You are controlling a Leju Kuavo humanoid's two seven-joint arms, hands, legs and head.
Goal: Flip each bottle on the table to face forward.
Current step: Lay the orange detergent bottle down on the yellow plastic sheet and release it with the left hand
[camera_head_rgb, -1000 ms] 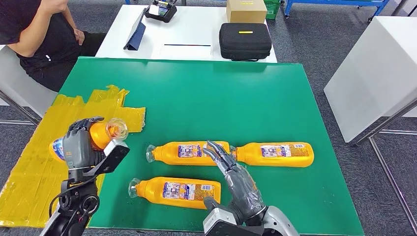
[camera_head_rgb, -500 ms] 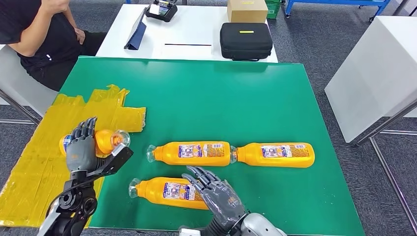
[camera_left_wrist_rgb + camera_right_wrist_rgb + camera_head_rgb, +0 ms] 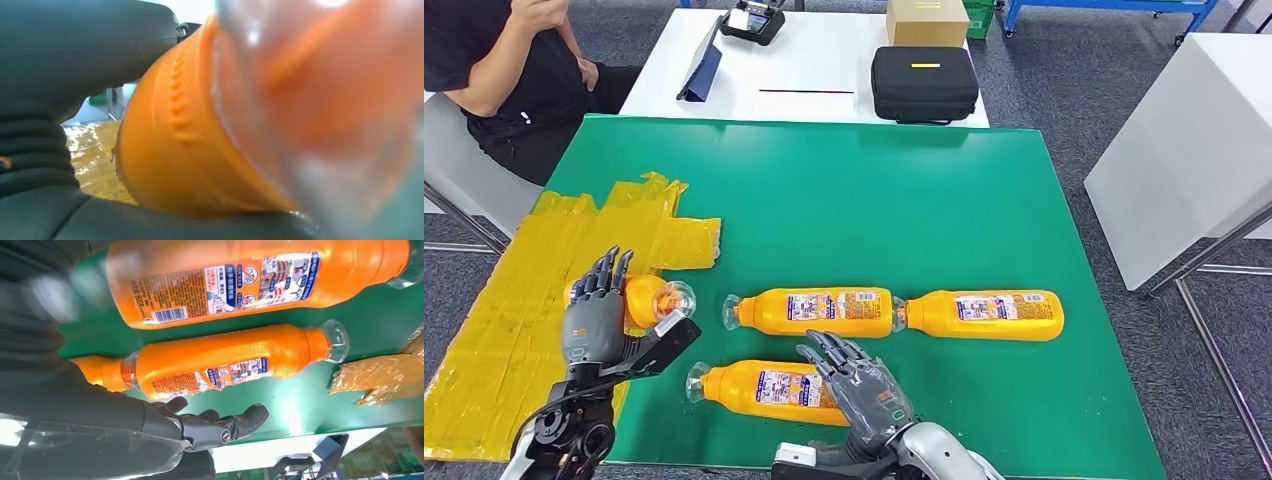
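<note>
the left hand [image 3: 592, 318] is at the left edge of the green mat [image 3: 824, 200], above the yellow tape patch [image 3: 514, 300]. its fingers point up and are spread, and an orange bottle [image 3: 646, 300] lies against the palm with its clear cap toward the right. in the left wrist view the bottle [image 3: 200, 140] sits close between the thumb and the palm, but i cannot tell if the hand really grips it or the bottle only rests there.

the right hand [image 3: 862, 388] is low in the middle, released, fingers apart and a little curved, over the base end of the near bottle [image 3: 764, 388]. if it touches this bottle i cannot tell. in the right wrist view the fingers [image 3: 220, 425] hold nothing.

the near bottle lies on its side on the mat, label up, cap to the left. beyond it two more bottles lie in one line, the middle bottle [image 3: 809, 310] and the right bottle [image 3: 984, 315], both label up, caps to the left, almost touching end to end.

behind the mat stands a white table [image 3: 814, 70] with a black case [image 3: 924, 83] and a cardboard box [image 3: 926, 20]. a person [image 3: 504, 70] in black sits at the far left.
</note>
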